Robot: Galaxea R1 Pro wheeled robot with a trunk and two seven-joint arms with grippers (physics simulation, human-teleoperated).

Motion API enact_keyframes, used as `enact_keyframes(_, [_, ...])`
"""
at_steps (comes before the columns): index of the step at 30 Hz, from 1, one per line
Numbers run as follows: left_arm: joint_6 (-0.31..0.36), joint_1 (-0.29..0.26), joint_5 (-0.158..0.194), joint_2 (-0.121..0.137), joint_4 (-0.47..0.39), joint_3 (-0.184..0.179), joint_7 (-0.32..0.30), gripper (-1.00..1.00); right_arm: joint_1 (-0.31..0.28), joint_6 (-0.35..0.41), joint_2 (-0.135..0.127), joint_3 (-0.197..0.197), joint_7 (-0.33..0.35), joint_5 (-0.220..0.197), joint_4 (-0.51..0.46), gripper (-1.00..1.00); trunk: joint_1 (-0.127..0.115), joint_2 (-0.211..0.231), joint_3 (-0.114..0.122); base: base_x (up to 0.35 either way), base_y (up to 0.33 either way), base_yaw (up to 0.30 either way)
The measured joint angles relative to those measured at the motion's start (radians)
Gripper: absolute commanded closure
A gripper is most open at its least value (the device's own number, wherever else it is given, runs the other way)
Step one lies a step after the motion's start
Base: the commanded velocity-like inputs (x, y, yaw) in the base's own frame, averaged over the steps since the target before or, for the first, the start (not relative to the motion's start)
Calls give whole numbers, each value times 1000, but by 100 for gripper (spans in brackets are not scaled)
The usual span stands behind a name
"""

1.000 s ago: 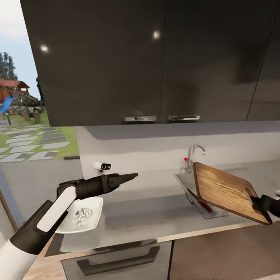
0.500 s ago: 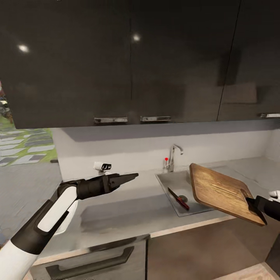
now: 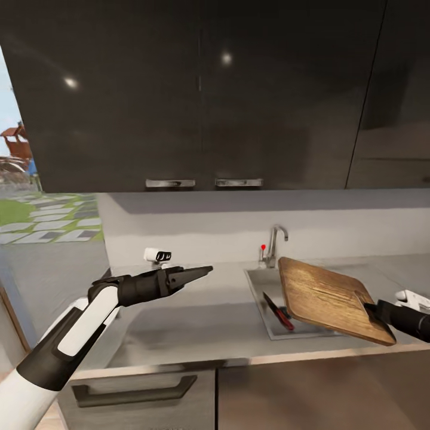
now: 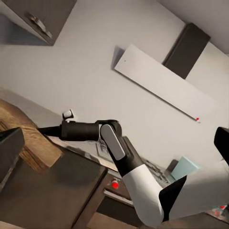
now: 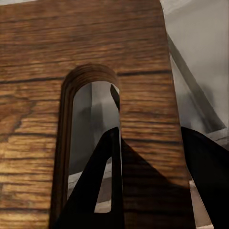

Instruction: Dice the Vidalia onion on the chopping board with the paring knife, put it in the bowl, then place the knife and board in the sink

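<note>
R gripper (image 3: 375, 310) clamps chopping board (image 3: 325, 297) tilted over sink (image 3: 258, 285) edge; L gripper (image 3: 203, 272) narrow.

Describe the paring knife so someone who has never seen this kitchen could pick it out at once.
Find the sink set into the grey countertop, below the curved faucet. Inside the basin, just left of the tilted chopping board held by the right tool, lies the paring knife. It is slim, with a red handle and a dark blade, the only thing lying in the basin.

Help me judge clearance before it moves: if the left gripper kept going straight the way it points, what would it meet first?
Probably the chopping board held over the sink; the left gripper points that way, though depth is unclear.
</note>
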Motion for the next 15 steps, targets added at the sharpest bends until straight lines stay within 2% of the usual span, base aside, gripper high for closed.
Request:
enact_keyframes(12, [4,0,0,1,0,0,-1,-100,0,1,12,8,-10,-6,1,100,0,0,0,0,-324,287])
enact_keyframes(15, [6,0,0,1,-1,0,-1,-100,0,0,12,10,-11,-2,1,100,0,0,0,0,-121,287])
